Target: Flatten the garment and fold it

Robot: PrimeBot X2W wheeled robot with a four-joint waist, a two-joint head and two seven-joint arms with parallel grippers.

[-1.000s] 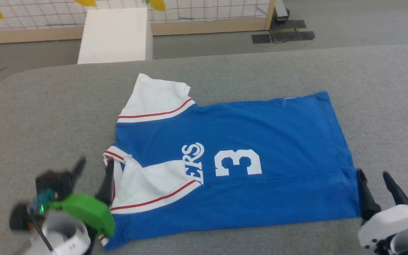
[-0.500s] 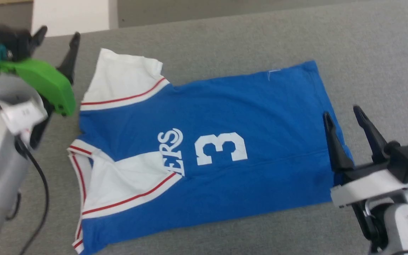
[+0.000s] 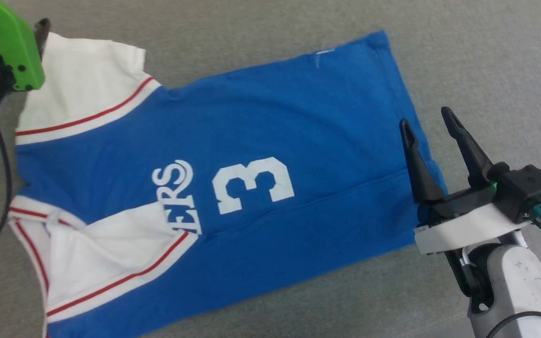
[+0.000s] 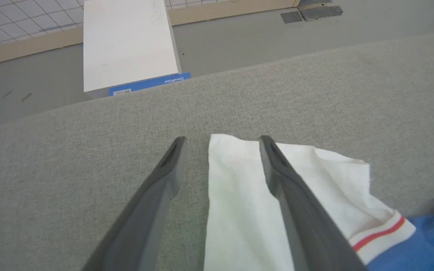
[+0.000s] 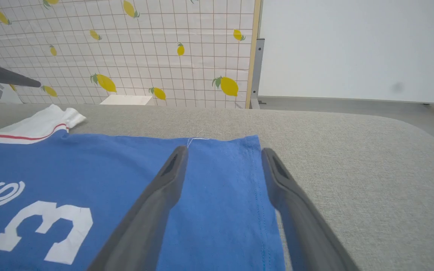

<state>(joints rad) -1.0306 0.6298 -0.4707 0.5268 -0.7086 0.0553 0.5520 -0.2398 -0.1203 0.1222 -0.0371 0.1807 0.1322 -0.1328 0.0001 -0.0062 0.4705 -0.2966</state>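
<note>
Right gripper (image 3: 425, 117) spread wide, nothing in it, straddling the hem edge of the jersey (image 3: 298, 117): one finger over blue cloth, the other at the very edge by the grey pad (image 3: 486, 56); touching or not, I can't tell. Left of its fingers, the white 3 (image 5: 47, 229) faces up. Over to the left gripper (image 4: 222, 138), also spread and holding nothing: one finger above the white sleeve (image 4: 239, 195), the other above bare pad just beside it. Past its tips the pad ends, with a white box (image 4: 126, 41) on the floor beyond. The jersey lies between both grippers, another white panel (image 3: 111, 244) folded across its letters
</note>
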